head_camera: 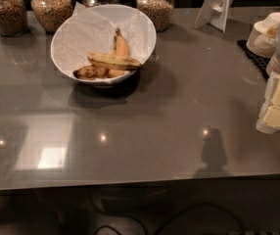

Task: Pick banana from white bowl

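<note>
The white bowl (151,42), lined with crinkled white paper, stands at the back left of the grey table. The banana (113,61), long, slim and dull yellow with a dark tip, lies across the front of the bowl. A shorter orange-toned banana (122,47) lies behind it and a stubby brown-spotted one (88,72) lies to its left. My gripper (278,104), white with cream pads, hangs at the right edge of the view, far to the right of the bowl and holding nothing that I can see.
Several glass jars of grain (52,6) line the back edge behind the bowl. A white card stand (218,4) is at the back right. Stacks of beige paper bowls (266,33) sit on a black mat (255,58) near the gripper. The table's front edge (130,182) runs across below.
</note>
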`<state>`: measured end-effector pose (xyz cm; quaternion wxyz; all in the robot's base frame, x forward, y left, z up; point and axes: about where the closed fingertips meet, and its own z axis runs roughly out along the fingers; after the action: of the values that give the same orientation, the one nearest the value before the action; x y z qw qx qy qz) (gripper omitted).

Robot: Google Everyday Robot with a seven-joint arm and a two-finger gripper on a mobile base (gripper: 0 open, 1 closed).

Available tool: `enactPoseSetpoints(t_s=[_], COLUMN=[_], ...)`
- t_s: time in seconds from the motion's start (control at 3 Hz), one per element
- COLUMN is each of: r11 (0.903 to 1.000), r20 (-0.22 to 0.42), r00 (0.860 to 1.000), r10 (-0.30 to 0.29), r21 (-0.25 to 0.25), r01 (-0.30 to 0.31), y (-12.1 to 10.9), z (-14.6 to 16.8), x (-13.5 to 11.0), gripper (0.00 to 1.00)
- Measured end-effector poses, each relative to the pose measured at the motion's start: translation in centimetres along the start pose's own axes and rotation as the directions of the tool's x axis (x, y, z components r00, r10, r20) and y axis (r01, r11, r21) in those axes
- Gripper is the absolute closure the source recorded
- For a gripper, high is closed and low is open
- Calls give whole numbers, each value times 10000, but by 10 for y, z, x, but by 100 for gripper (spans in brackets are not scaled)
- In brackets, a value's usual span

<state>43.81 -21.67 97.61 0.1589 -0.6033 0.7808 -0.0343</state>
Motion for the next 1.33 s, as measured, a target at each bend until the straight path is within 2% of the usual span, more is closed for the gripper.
enactPoseSetpoints(t_s=[0.33,0.67,1.0,1.33], r11=[9999,9990,9961,9917], r20=[131,1095,2544,3812], r00=[9999,9936,9664,9230], r10=[57,267,370,527], r21=[101,327,685,886], r01=[-59,-304,-562,-932], y=[-2,-13,-32,-52], z=[-1,6,14,21], x=[-3,-30,-91,-161], gripper=[0,0,0,0])
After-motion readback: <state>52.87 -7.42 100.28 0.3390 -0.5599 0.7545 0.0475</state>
